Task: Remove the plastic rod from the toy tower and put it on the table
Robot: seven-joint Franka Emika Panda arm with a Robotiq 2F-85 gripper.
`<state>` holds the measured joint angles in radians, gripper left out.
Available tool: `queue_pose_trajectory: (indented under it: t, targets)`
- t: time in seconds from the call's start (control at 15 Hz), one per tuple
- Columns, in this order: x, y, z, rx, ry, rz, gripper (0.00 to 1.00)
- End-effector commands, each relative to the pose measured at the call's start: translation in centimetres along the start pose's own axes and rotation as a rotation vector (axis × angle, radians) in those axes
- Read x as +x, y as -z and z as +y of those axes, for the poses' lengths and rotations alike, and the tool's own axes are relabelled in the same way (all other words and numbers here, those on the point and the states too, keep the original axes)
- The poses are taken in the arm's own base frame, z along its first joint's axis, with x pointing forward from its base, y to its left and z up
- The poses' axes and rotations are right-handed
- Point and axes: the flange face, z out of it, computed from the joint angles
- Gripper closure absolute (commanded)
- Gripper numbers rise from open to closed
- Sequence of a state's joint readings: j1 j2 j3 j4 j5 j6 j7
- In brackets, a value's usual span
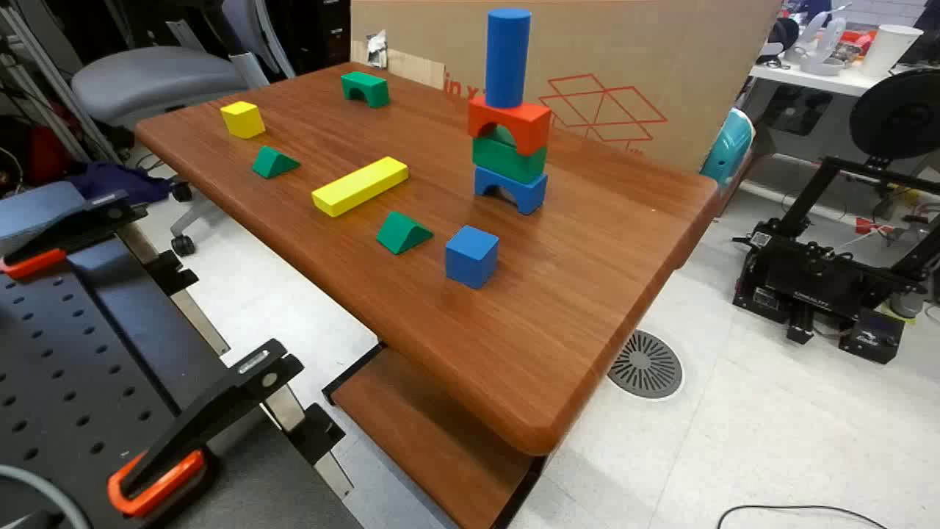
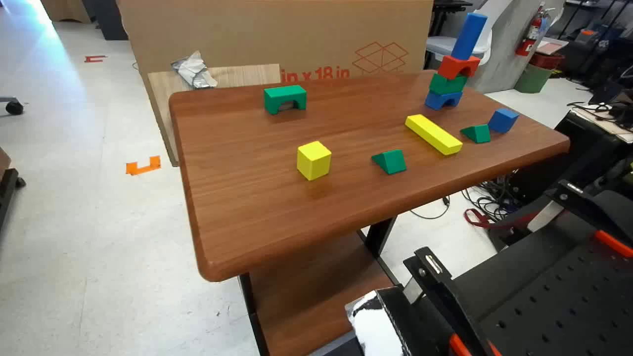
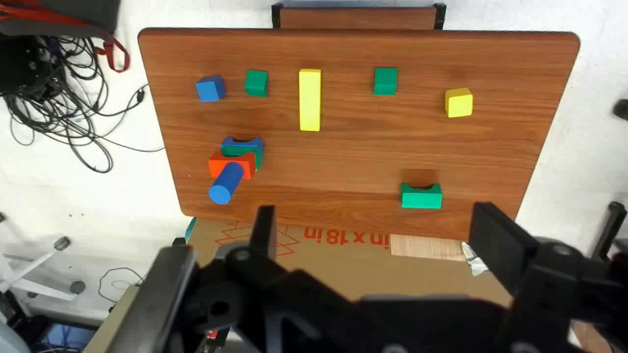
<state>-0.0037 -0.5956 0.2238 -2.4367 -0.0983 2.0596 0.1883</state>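
Nearest the lens in the wrist view is the gripper (image 3: 375, 220), its jaws spread wide, well apart from the table (image 3: 353, 157). In an exterior view, a dark perforated bench (image 1: 73, 367) fills the near corner, carrying black clamps (image 1: 253, 375) with orange trim along its edge. Beyond it lies the table, reddish-brown and round-cornered, with a wooden lower shelf (image 1: 433, 433) beneath.

On the table's nearer side sit a blue cube (image 1: 471, 258), a green wedge (image 1: 404, 234) just beside it, a long yellow bar (image 1: 360, 187), another green wedge (image 1: 274, 163) and a yellow cube (image 1: 244, 121). Farther back stands the toy tower (image 1: 512, 156): a blue arch (image 1: 530, 195) on the wood, a green piece (image 1: 493, 157) with its notch facing up, and a red arch (image 1: 536, 131) across that. The plastic rod (image 1: 507, 62), a smooth blue cylinder, stands on end atop the red arch. Well apart from the tower, a green arch (image 1: 367, 88) sits near the far edge.

Just behind the table rises a large cardboard box (image 1: 609, 44) printed in red, its inside hidden. Past that, a white cup (image 1: 888, 51) stands on a white worktop (image 1: 793, 79), what it holds out of sight, with clear plastic pieces (image 1: 822, 44) beside it. In an exterior view, a green bin (image 2: 531, 81) stands on the floor (image 2: 544, 106) beyond the table; a dark red object (image 2: 548, 60) shows at its rim, and whether that lies inside or behind I cannot tell.
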Motion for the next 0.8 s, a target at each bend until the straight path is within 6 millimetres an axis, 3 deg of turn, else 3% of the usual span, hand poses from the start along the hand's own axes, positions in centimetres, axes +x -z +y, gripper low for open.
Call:
queue_pose_trajectory:
  t: [0.0, 0.53, 0.73]
  targets:
    - [0.05, 0.1, -0.01, 0.0, 0.0, 0.001, 0.0]
    - [0.09, 0.19, 0.0, 0.001, 0.0, 0.003, 0.0]
    - [0.95, 0.15, 0.74, 0.031, 0.024, -0.007, 0.0]
